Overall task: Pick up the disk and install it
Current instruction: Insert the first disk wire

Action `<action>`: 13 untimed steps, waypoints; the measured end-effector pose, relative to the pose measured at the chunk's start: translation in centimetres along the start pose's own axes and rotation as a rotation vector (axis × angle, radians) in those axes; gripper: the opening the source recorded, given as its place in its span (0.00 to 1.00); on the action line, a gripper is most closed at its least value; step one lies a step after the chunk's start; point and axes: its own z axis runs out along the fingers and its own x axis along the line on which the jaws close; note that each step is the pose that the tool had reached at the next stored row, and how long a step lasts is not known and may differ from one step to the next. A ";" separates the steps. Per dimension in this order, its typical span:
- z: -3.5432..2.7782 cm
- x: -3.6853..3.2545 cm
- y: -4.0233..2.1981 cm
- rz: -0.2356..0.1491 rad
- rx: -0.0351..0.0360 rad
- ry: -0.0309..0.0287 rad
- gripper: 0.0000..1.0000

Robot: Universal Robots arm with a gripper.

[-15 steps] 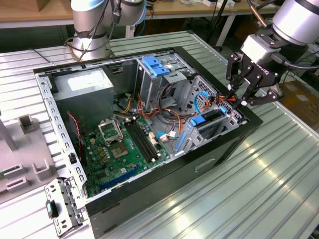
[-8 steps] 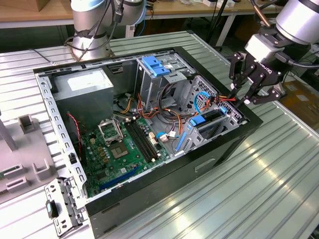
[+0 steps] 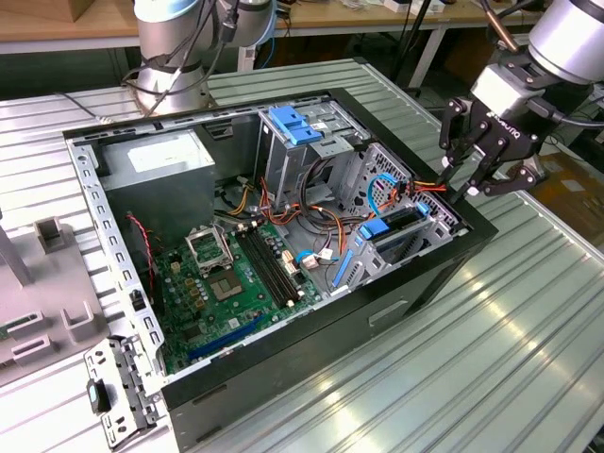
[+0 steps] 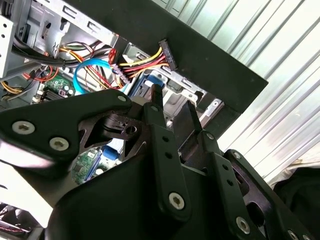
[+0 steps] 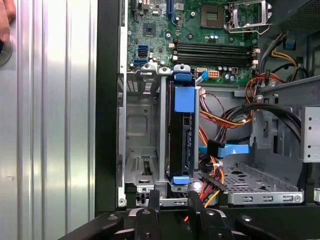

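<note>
The disk [image 5: 181,140] stands on edge in a slot of the drive cage, with blue carrier tabs at both ends; the exterior view shows the disk [image 3: 391,226] low in the case [image 3: 311,377] near its right-hand wall. My gripper [image 5: 173,199] hangs just outside that wall, in line with the slot. Its fingers [image 5: 154,199] are apart and hold nothing. In the second wrist view the gripper [image 4: 172,107] points at the cage from above the black rim. The exterior view has the gripper [image 3: 467,184] over the case's right edge.
Orange, yellow and blue cables [image 5: 220,150] crowd the space beside the cage. The case also holds a green motherboard [image 3: 226,274], a grey box with a white sticker [image 3: 156,160] and a bare blue bracket [image 3: 297,123]. A person's hand [image 5: 6,20] rests on the ribbed table [image 3: 491,349].
</note>
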 end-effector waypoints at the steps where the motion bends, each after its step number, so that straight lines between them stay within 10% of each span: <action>1: 0.01 0.00 -0.09 0.000 0.0000 0.0000 0.36; 13: 0.14 0.02 -1.27 -0.005 -0.0004 0.0001 0.36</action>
